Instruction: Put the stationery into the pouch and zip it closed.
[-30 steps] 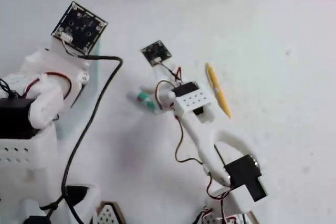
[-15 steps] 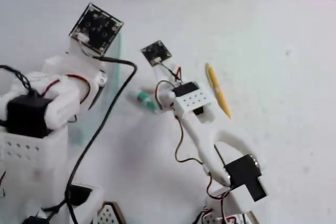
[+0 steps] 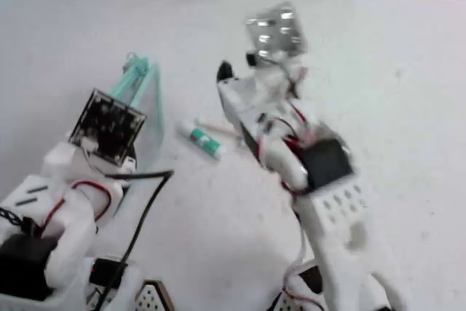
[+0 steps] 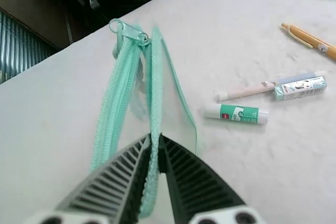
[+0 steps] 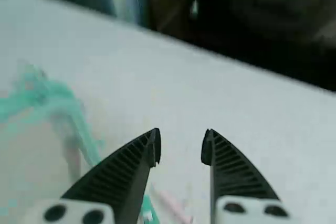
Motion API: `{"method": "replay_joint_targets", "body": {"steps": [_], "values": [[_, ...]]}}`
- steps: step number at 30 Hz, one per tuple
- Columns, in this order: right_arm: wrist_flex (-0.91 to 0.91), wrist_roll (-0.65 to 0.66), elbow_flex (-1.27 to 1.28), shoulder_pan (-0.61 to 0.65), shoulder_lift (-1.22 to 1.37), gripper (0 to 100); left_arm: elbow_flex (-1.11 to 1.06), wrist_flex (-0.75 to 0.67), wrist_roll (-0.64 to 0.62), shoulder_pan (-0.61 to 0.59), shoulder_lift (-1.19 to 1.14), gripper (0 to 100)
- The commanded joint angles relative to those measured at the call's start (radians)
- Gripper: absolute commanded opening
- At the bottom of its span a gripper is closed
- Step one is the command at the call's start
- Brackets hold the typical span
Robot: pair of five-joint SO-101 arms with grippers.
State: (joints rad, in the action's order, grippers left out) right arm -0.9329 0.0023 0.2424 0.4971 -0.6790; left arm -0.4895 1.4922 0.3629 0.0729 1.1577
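A clear pouch (image 3: 137,78) with a teal zipper stands on edge at the table's left. My left gripper (image 4: 153,150) is shut on its zipper edge (image 4: 151,103), with the zipper pull (image 4: 126,27) at the far end. To the right of the pouch lie a green-and-white glue stick (image 3: 200,139) (image 4: 236,113), a pink pen (image 4: 244,92), a small teal box (image 4: 299,87) and an orange pen (image 4: 310,40). My right gripper (image 5: 181,148) (image 3: 227,81) hangs open above the table beyond the glue stick, holding nothing. The pouch (image 5: 47,103) appears blurred past it.
The white table (image 3: 408,92) has free room on its right half and along the far side. The right arm's body (image 3: 320,165) rises over the centre. Arm bases and cables (image 3: 138,223) crowd the near edge.
The left arm has drawn back toward the near left, lifting the pouch onto its edge. The right arm has risen from beside the glue stick and swung up over the centre.
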Motion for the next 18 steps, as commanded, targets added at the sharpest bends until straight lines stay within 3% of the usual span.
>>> {"method": "replay_joint_targets", "body": {"steps": [1,8,13,18], "values": [[-0.005,-0.026,-0.138,0.081,-0.068,13.3,-0.126,-0.052,-0.006,0.001,0.077,2],[0.054,-0.026,-0.144,0.243,0.074,13.2,-0.164,-0.057,-0.006,0.001,0.163,2],[0.096,-0.017,-0.144,0.294,0.111,2.2,-0.163,-0.058,-0.008,0.001,0.166,2],[0.114,0.04,-0.153,0.34,0.185,10.1,-0.169,-0.06,-0.008,0.002,0.17,2]]}}
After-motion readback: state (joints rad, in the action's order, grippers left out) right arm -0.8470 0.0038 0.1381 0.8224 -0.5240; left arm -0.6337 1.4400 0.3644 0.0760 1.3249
